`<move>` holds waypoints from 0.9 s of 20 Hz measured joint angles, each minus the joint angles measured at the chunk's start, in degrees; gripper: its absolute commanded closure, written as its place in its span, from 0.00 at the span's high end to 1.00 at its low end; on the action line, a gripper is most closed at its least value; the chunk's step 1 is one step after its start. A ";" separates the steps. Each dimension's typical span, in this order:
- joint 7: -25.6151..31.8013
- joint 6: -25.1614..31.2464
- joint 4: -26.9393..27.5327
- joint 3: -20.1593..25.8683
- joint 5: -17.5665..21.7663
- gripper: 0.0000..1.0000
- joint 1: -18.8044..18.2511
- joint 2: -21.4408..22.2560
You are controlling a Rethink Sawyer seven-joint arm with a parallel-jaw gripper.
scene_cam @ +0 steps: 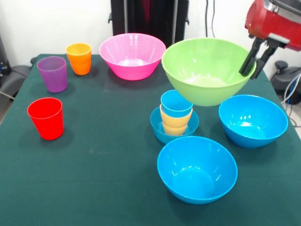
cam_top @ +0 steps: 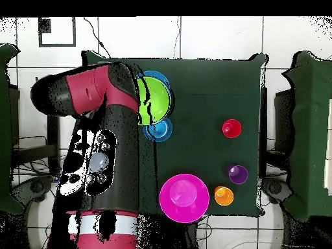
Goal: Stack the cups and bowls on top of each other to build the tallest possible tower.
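Red cup (scene_cam: 45, 118): upright on the green worktop (scene_cam: 94, 179) at the left, standing alone; seen from overhead (cam_top: 231, 128) it is well apart from the other pieces.
Purple cup (scene_cam: 52, 74): upright behind the red one, near the worktop's far left corner.
Orange cup (scene_cam: 79, 58): just beside the purple cup – the two read as a close pair from overhead (cam_top: 224, 195).
Pink bowl (scene_cam: 132, 55): large, mouth up, at the far middle of the worktop, apart from the cups.
Tower (scene_cam: 175, 117): a small blue bowl (scene_cam: 162, 129) as base, a yellow-orange cup (scene_cam: 175, 123) standing in it and a light blue cup (scene_cam: 176, 103) nested in that, mouth up.
Front blue bowl (scene_cam: 197, 168): large, mouth up, nearest the front edge, just in front of the tower.
Green bowl (scene_cam: 205, 69): off the worktop, tilted slightly, hanging above and in front of the tower – its lower edge overlaps the light blue cup in the front view.
Right blue bowl (scene_cam: 252, 120): large, mouth up, beside the tower and below the green bowl's right side.
End effector (scene_cam: 251, 60): clamped on the green bowl's right rim, one black finger inside and one outside.
Arm (scene_cam: 275, 21): red, entering from the upper right.
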State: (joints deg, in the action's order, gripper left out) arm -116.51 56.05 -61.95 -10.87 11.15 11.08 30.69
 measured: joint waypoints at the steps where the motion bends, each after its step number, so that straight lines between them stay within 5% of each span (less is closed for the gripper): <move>1: 0.00 0.11 0.00 0.23 0.00 0.00 -0.09 -0.14; 18: 0.00 0.27 0.04 1.56 2.79 0.00 -1.79 -0.95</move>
State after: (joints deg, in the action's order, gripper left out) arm -116.51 56.32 -61.91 -9.32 13.94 9.29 29.74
